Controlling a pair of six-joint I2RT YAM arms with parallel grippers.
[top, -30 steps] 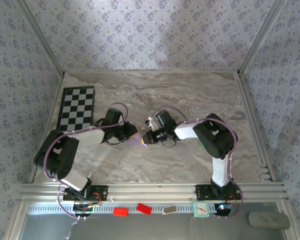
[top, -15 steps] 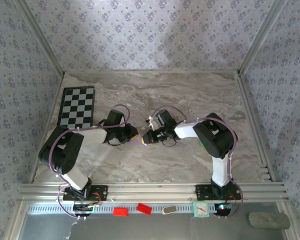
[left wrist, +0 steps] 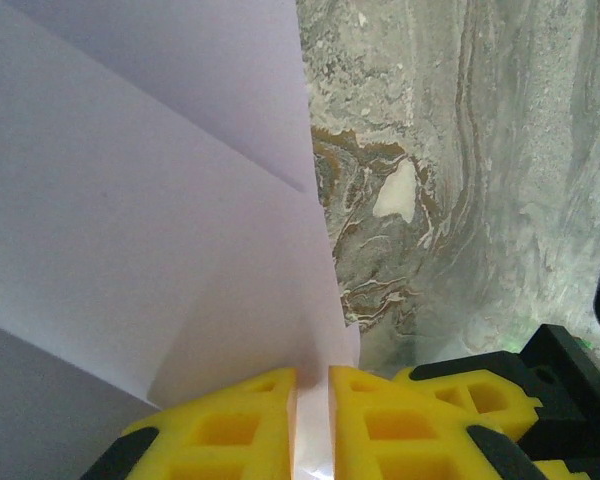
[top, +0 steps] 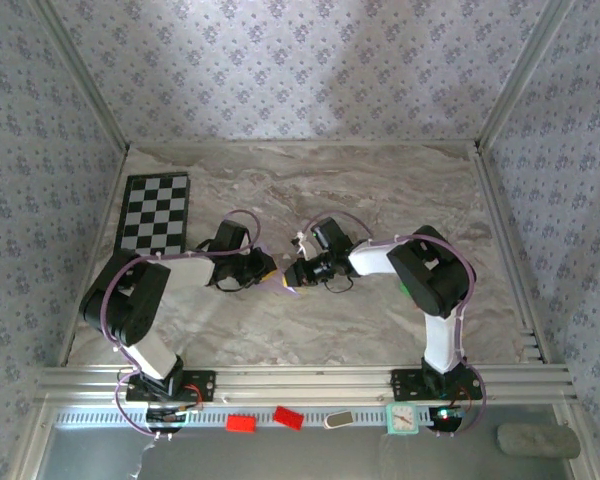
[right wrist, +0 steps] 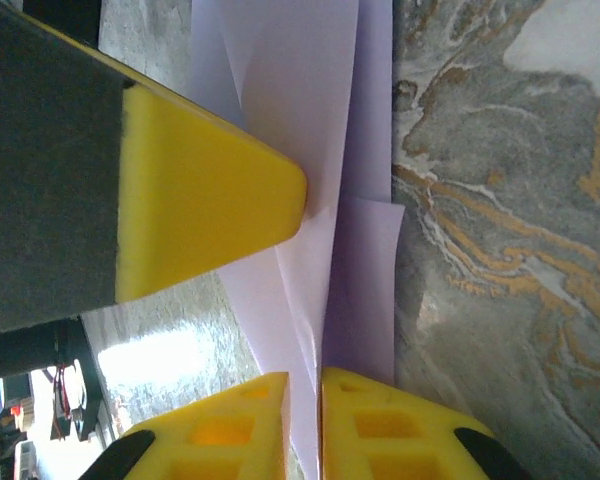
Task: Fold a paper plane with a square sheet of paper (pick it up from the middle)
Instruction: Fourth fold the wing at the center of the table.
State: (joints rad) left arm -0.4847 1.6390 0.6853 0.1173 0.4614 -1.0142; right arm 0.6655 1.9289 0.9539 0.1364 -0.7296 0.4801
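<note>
Widest first: the marbled counter (top: pixel 380 190) fills the floor of the papered booth, with the checkerboard (top: pixel 156 214) lying flat at its upper left. From the bottom of the overhead frame both arms bend inward, the left arm (top: pixel 130 300) from the lower left and the right arm (top: pixel 435 275) from the lower right, and their wrists meet just left of centre.

And there's the lilac paper (top: pixel 280 284), a small pointed shape caught between the two wrists at mid-frame, already folded into layers.

On the left wrist camera, the paper (left wrist: pixel 130 200) spreads across the left half of the frame in creased panels, and the left tool (left wrist: pixel 312 382) is pressed near-together at the bottom edge, pinching a strip of it.

Over on the right wrist camera, the paper (right wrist: pixel 320 100) runs down the middle, and the right tool (right wrist: pixel 303 388) at the bottom edge has its yellow pads close together with the paper's edge nipped between them. The other arm's yellow finger (right wrist: pixel 200 200) touches the paper from the left.

Smallest of all, two red blocks (top: pixel 241 423) sit at the bottom of the overhead frame.
</note>
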